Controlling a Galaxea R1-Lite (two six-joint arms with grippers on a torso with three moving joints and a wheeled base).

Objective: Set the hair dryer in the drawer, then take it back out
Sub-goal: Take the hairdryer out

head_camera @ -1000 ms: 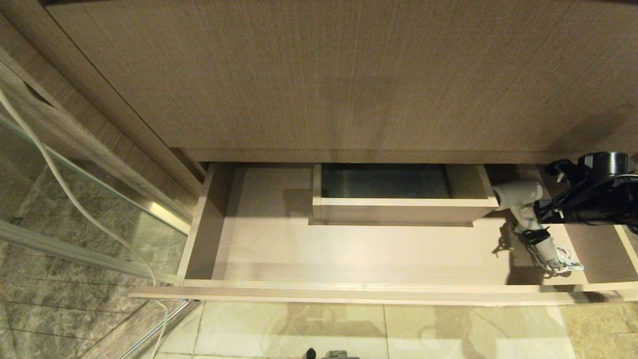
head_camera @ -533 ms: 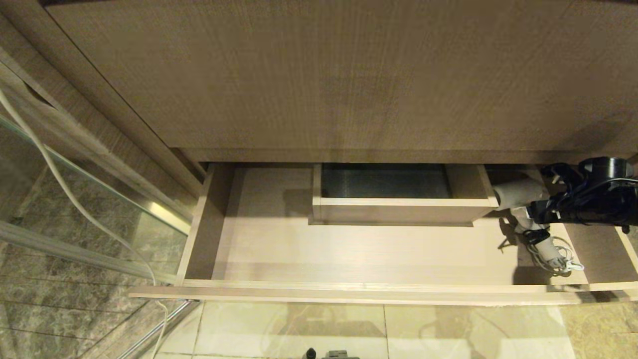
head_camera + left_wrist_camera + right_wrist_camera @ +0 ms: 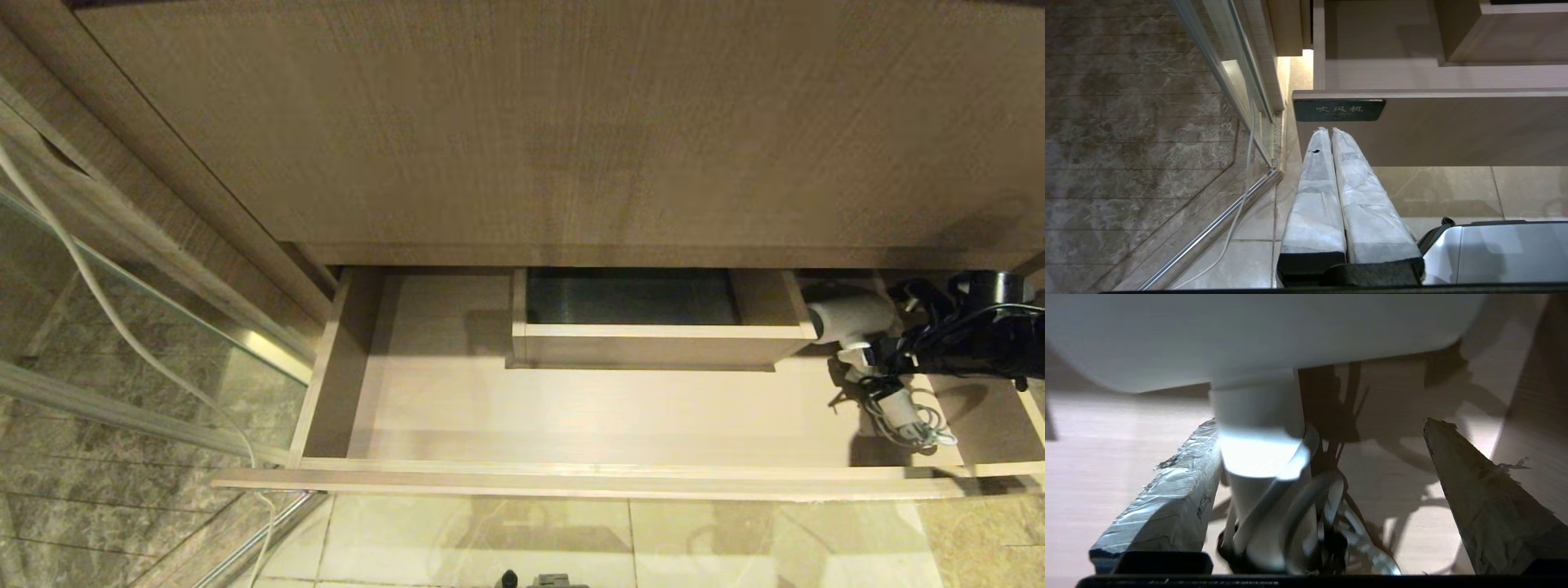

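Lying in the right end of the wide light-brown wood-grain drawer (image 3: 571,408), small white hair dryer (image 3: 853,317) with coiled cord sits between the spread fingers of the right gripper (image 3: 1323,449), handle against one finger; right arm reaches in low from the right; left gripper (image 3: 1329,130) parked, fingers together, below dark label (image 3: 1339,110) reading 吹风机.

We find the dryer (image 3: 853,322) lying in the drawer (image 3: 571,416) at its right end, right of the boxed cutout (image 3: 653,322). Our right pincer (image 3: 1327,433) reaches in from the right, its fingers spread to either side of the handle; one finger (image 3: 1167,498) is right against it, the other well apart. The cord (image 3: 910,420) lies below the pincer, toward the drawer front. Our left pincer (image 3: 1331,134) hangs outside, before that front.
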